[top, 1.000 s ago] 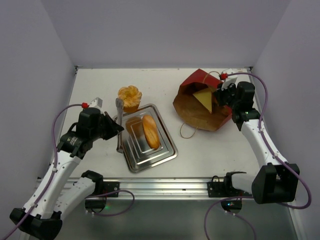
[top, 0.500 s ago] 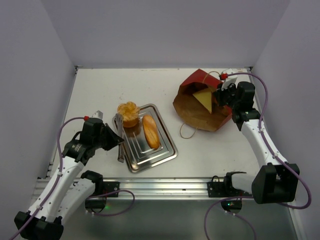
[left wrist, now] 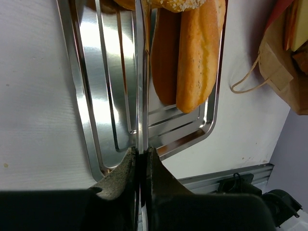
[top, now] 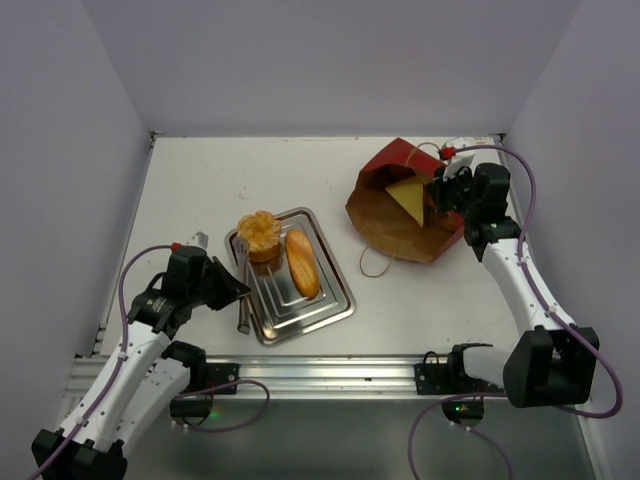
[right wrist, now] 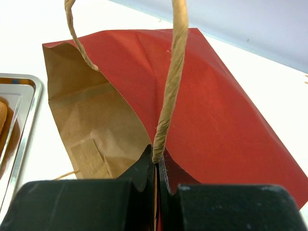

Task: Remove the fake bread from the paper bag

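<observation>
**Wedge still in the bag; light, stiff toy pieces called for a gentle, broad hold**

The paper bag lay on its side at the far right of the table, its brown mouth facing the tray. The right gripper was pinched narrow on the bag's rim where a string handle is rooted, holding the mouth up. Inside, the pale yellow wedge rested on the brown lining, the only piece of fake bread visible in the bag.

The baguette lay along the tray's middle. The braided loaf sat at the tray's far-left corner. The left gripper was clamped on slim metal tongs reaching toward that loaf. The wrist view cut off the tips, so whether they gripped the loaf could not be told.

In my judgement the pieces were light, rigid and smooth-skinned, so they would not crush but could slip or pivot out of a narrow pinch. The wedge looked best taken across its two flat faces near the thick end, not by its point. The bag was thin, creasing paper. It would buckle or slide if pushed, so the rim hold mattered, and the string alone would give little control.
</observation>
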